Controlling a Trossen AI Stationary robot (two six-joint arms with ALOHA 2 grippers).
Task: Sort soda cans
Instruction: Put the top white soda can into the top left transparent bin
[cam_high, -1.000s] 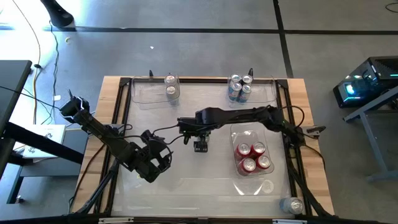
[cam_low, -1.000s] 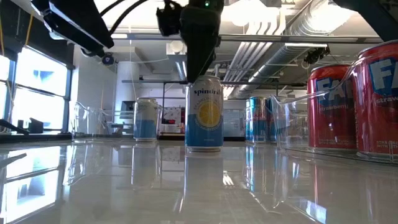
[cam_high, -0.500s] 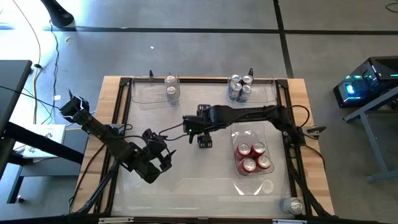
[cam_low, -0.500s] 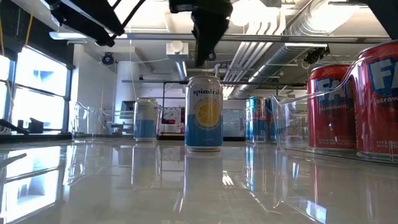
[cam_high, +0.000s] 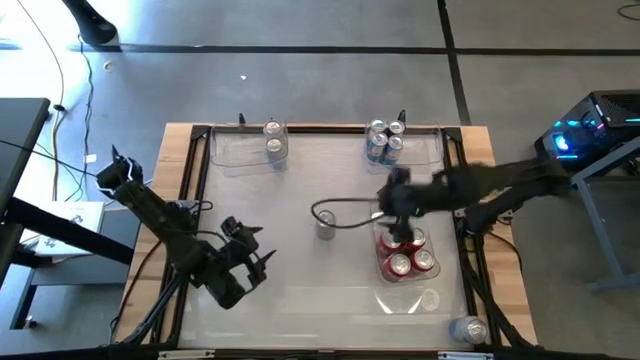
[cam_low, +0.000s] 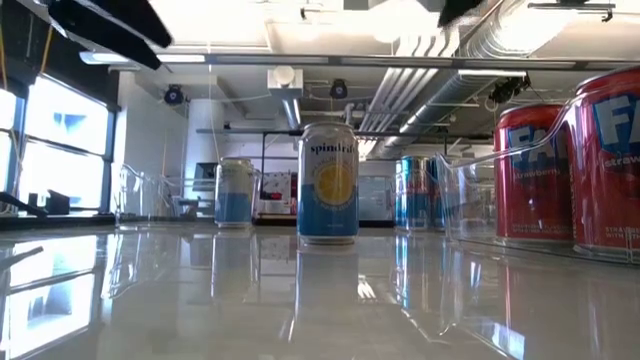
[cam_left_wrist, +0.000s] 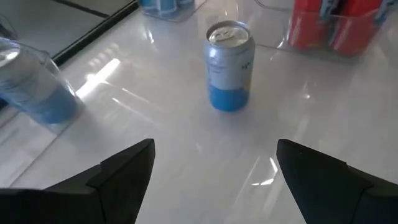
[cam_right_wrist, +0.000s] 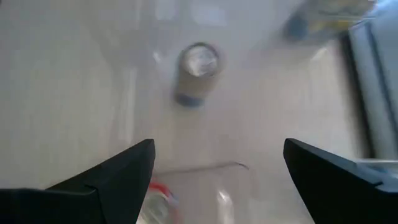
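While my left gripper (cam_left_wrist: 211, 171) hangs with its fingers (cam_left_wrist: 124, 171) spread wide and empty over the near-left part of the table (cam_high: 300, 270), my right gripper (cam_right_wrist: 214, 174) is just as wide apart and holds nothing, hovering above the bin (cam_high: 432, 292) on my right side. Straight ahead of my left fingers a lone can (cam_left_wrist: 229, 65) stands upright on the bare table, pale on top and blue at its base; seen from above it sits near the middle (cam_high: 325, 228), apart from both grippers. At table height it shows a yellow circle on its front (cam_low: 329, 182). Under my right arm, four red cans (cam_high: 408, 251) stand together in that clear bin. At the far edge, two pale cans (cam_high: 273, 138) occupy the left bin (cam_high: 225, 150), and a cluster of blue cans (cam_high: 383, 141) fills the right one (cam_high: 428, 150). One more can (cam_high: 468, 329) stands by the near right corner.
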